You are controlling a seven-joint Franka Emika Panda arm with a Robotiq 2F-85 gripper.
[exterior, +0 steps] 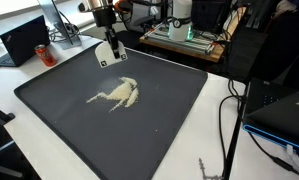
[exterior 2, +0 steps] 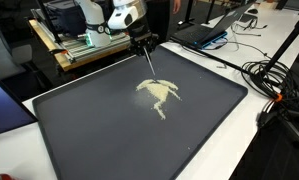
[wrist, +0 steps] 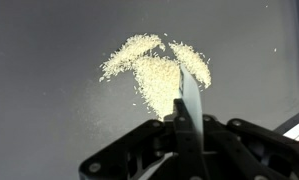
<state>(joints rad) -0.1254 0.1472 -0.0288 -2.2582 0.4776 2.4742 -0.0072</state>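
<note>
- Gripper (wrist: 179, 124): fingers closed flat on the base of a thin pale scraper blade (wrist: 190, 95), which stands edge-on in the wrist view.
- Blade long axis: runs from the fingers down toward the dark tray (exterior: 49, 110). It is tilted rather than plumb in an exterior view (exterior 2: 149, 62), with the lower end leading toward the tray's middle.
- In an exterior view the blade's broad white face shows (exterior: 110, 57), so the flat side is turned across the tray, toward that camera.
- Blade position: over the tray, between its far rim and its centre. Cannot tell whether the tip touches the tray's surface.
- Grain pile (exterior: 117, 94): pale loose grains lying near the tray's centre, on its floor.
- Pile shape: a dense core with thin lobes splaying out and one tail trailing away (exterior 2: 157, 93). Long axis is roughly along the tray's diagonal.
- In the wrist view the blade tip overlaps one lobe of the pile (wrist: 154, 70). The exterior views put the tip just short of the pile's edge, on the side toward the tray's far rim.
- Nothing else lies on the tray between blade and grains.
- Outside the tray: an open laptop (exterior: 24, 40) beyond a far corner, a wooden stand with equipment (exterior 2: 69, 45) behind the far rim, and black cables (exterior 2: 274, 75) beside one long rim.
</note>
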